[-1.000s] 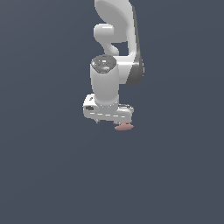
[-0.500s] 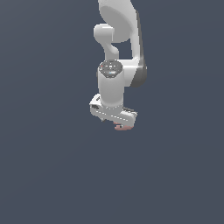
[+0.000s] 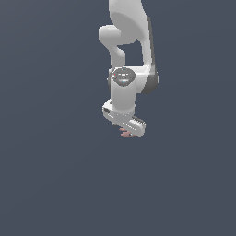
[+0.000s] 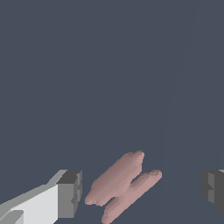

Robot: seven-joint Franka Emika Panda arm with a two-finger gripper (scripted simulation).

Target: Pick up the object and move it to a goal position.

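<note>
Pinkish-red and flat, with a lobed, uneven outline, the object (image 4: 123,186) is seen in the wrist view lying between the two grey fingertips (image 4: 70,194), set at a slant to the line that joins them and nearer to one pad than to the other. A clear gap shows on both sides, so nothing is being pinched; the gripper (image 4: 142,190) is spread wide, with the object inside its span but untouched. In the exterior view only a sliver of the object (image 3: 126,134) is visible, peeking out just under the white hand (image 3: 124,120), on a plain dark grey surface (image 3: 55,184). How far the fingertips stand above that surface cannot be judged.

The step in hand is judged to be the grasp itself. It would be done well if the fingers were centred over the object first — the off-centre gap could cause one pad to push the piece sideways before the other arrives. A small wrist turn might be considered so that the pads meet the long edges squarely. Because the piece is thin, the tips should be brought low before closing — otherwise they may shut above it.
</note>
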